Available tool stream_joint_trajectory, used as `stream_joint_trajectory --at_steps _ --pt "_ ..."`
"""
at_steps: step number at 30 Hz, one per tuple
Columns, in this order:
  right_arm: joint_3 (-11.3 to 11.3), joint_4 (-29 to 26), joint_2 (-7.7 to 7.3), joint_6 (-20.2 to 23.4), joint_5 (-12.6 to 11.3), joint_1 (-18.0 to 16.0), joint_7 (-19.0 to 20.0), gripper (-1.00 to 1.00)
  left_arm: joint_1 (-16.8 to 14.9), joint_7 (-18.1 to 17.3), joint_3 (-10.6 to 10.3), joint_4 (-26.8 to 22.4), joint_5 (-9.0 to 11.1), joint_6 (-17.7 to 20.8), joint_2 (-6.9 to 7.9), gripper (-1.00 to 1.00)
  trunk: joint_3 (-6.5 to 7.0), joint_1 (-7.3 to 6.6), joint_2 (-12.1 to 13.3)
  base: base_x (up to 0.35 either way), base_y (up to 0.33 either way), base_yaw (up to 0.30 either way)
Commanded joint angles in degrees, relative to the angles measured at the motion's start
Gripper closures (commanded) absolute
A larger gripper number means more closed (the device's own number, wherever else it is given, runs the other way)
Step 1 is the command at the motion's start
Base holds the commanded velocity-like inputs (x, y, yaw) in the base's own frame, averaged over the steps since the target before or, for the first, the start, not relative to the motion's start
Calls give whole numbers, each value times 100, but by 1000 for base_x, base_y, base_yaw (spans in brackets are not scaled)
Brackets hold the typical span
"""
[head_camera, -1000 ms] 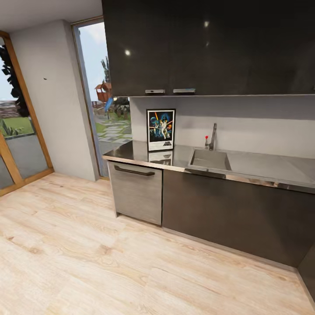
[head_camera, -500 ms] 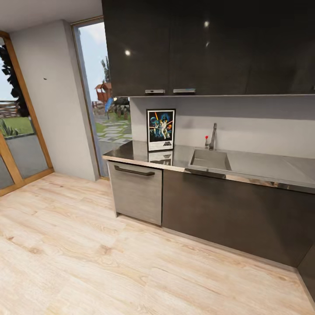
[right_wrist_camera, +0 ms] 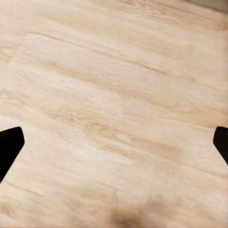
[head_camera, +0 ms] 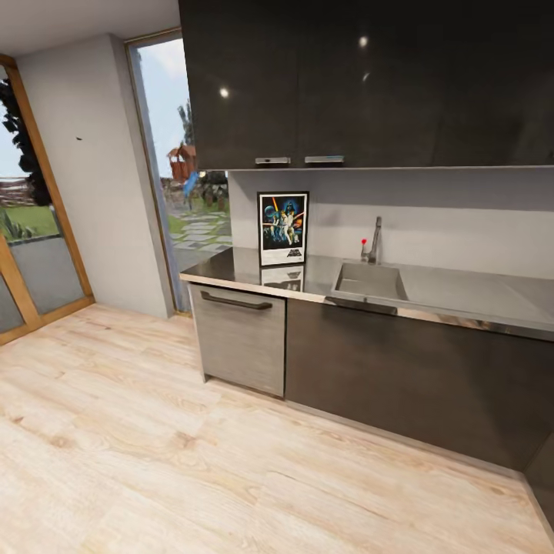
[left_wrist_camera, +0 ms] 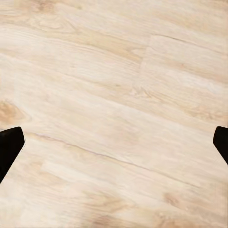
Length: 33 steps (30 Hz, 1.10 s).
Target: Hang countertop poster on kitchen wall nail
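The head view shows the poster (head_camera: pixel 283 228) upright on the kitchen countertop (head_camera: pixel 462 296), left of the sink (head_camera: pixel 369 281). Each wrist view shows pale wood floor (left_wrist_camera: pixel 114 104) between spread fingertips: left gripper (left_wrist_camera: pixel 114 145) and right gripper (right_wrist_camera: pixel 114 145) both gape, holding nothing.

The steel bench (head_camera: pixel 446 296) is carrying the poster (head_camera: pixel 283 228), standing upright just beside the sink (head_camera: pixel 369 281).

No visible change (outdoor scenery aside).

The poster (head_camera: pixel 283 228) stood upright on the kitchen countertop (head_camera: pixel 462 296), against the wall, left of the sink (head_camera: pixel 369 281). A wall nail (head_camera: pixel 78 138) sat further left, beyond the window (head_camera: pixel 185 169).
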Motion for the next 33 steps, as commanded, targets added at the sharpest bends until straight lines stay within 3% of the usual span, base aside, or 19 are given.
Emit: stream_joint_trajectory --at_steps 1,26,33 --pt "0 10 0 -19 -5 0 0 -100 1 -2 5 7 -17 -8 11 -100 -5 1 -2 156 18 0" --pt "6 69 0 -23 15 8 -5 -100 2 -27 11 64 -19 22 59 -100 -4 1 -2 307 135 -1" --pt "6 81 3 -30 22 9 1 -100 2 -27 11 70 -19 23 64 -100 18 1 -2 262 265 -161"
